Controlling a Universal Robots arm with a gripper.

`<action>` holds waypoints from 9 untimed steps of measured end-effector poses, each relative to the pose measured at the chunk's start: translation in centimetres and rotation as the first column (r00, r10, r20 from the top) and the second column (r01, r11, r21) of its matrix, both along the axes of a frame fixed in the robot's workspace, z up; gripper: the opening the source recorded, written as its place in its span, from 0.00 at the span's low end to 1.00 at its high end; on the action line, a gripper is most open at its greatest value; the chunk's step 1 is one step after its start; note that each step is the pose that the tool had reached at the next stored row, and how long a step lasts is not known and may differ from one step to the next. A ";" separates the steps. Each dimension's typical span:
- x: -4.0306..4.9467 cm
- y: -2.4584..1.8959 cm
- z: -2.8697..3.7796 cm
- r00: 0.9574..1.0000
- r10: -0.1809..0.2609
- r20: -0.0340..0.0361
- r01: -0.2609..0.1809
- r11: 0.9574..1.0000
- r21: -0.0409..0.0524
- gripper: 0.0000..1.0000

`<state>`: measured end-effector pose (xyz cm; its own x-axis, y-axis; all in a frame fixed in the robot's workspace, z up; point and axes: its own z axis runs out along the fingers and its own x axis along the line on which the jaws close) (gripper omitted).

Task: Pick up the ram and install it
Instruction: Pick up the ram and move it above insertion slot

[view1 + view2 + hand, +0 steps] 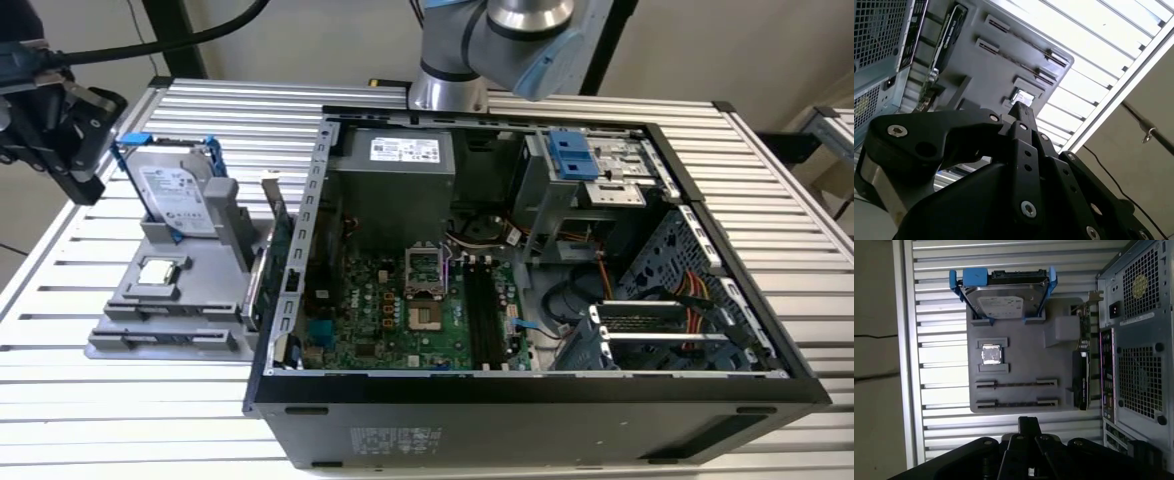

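Black metal gripper point(1029, 421) holding its claw narrow | hovering near grey plastic parts tray point(1029, 365) | beside open black computer tower point(534, 390).

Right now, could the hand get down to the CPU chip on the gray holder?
Probably yes: the CPU chip lies uncovered on the gray holder, clear of the upright hard drive; the hand hovers nearby.

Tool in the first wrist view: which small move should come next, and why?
Probably bring the tool nearer over the two long slots on the grey tray, since it hangs apart from them; whether ram sits there, I cannot tell.
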<state>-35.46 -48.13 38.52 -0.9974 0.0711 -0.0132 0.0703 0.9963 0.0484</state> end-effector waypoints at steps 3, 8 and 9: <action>-0.08 -0.27 -0.03 1.000 0.000 0.000 0.000 1.000 0.000 0.00; -0.17 -0.60 -0.10 1.000 0.000 0.000 0.000 1.000 0.000 0.00; -0.17 -0.60 -0.10 1.000 0.000 0.000 0.000 1.000 0.000 0.00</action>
